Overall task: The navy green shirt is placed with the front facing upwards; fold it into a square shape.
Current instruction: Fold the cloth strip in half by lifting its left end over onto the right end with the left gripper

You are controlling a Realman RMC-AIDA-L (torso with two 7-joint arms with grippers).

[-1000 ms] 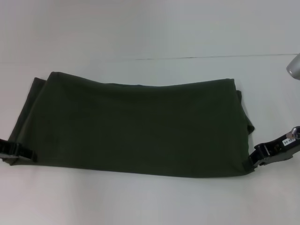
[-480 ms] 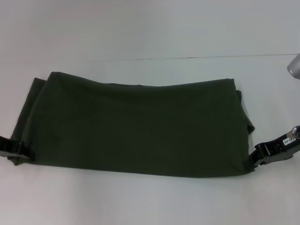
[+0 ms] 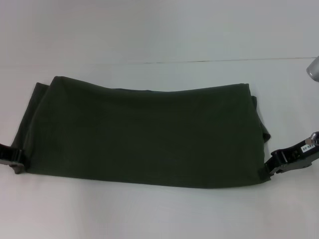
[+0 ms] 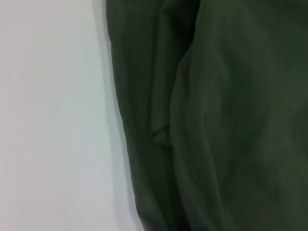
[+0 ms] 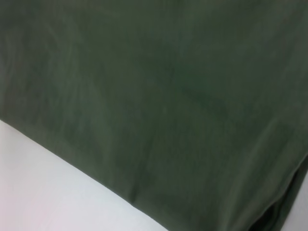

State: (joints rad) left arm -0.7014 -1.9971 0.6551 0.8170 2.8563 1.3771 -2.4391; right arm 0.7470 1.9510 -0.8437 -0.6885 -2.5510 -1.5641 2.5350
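Observation:
The navy green shirt [image 3: 144,134] lies on the white table [image 3: 149,214] folded into a wide band, plain side up. Its lettering and collar are hidden. My left gripper [image 3: 19,158] is at the band's near left corner, at the cloth's edge. My right gripper [image 3: 269,171] is at the near right corner, touching the hem. The left wrist view shows the shirt's layered edge [image 4: 216,120] next to bare table. The right wrist view is filled with the shirt's smooth cloth [image 5: 168,96] and its near edge.
A thin seam line [image 3: 224,60] crosses the table behind the shirt. A grey round part [image 3: 313,69] shows at the right edge. White table surface surrounds the shirt on all sides.
My left gripper has stayed in place and closed its jaws further at the shirt's near corner. My right gripper has stayed in place. The shirt has stayed flat in place.

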